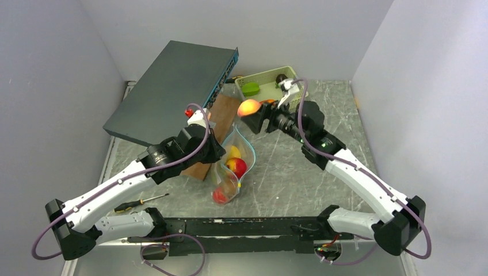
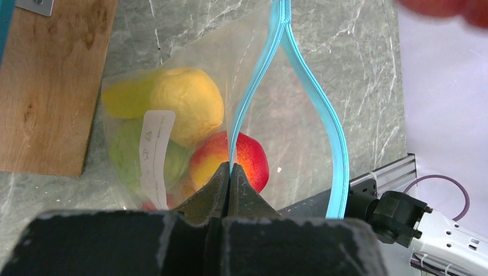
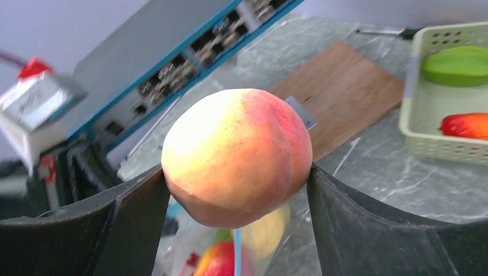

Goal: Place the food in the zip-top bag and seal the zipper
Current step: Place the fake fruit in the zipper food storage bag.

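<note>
The clear zip-top bag [image 1: 233,167] lies in the middle of the table with its teal zipper [image 2: 336,138] mouth held open. Inside it are a yellow fruit [image 2: 187,106], a red-yellow peach [image 2: 253,161], a light green piece [image 2: 129,149] and a red piece [image 1: 220,196]. My left gripper [image 2: 230,168] is shut on the near zipper strip. My right gripper [image 3: 236,178] is shut on an orange-yellow peach [image 3: 237,155] and holds it in the air [image 1: 248,107] above and behind the bag's mouth.
A pale green basket [image 1: 270,86] at the back holds a green piece [image 1: 251,88], a dark purple one [image 1: 281,78] and a red one [image 3: 465,125]. A wooden board [image 1: 221,115] and a dark network switch [image 1: 172,92] lie at back left. A screwdriver [image 1: 138,202] lies near the front left.
</note>
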Controlling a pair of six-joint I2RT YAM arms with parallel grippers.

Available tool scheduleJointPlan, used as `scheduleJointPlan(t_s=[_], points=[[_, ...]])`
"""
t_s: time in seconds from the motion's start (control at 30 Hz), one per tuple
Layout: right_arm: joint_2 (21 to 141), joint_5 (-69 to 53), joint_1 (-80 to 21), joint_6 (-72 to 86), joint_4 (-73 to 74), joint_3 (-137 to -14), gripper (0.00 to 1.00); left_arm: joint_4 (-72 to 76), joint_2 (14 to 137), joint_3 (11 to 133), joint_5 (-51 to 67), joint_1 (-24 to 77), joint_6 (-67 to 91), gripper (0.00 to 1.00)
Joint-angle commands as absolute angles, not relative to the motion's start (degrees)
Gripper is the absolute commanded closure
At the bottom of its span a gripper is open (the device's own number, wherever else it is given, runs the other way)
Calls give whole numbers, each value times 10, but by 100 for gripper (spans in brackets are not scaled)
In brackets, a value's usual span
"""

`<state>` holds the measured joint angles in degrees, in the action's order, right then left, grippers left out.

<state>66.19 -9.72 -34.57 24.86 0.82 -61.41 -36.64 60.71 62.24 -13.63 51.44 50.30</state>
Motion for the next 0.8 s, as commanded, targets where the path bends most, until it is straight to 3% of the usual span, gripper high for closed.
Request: scheduleJointPlan(t_s=[0.0,0.27,0.53,0.77], points=[[614,-102,-410,196,18,-569,83,-343,580,615,-159,514,509,100],[573,-90,-491,131,11,-525,58,-349,560,597,-174,514,519,100],[592,-73,-523,95,37,-541,25,-357,560,601,-178,514,517,100],[585,-65,-525,89,21,-530,6,-346,551,587,-176,515,522,100]])
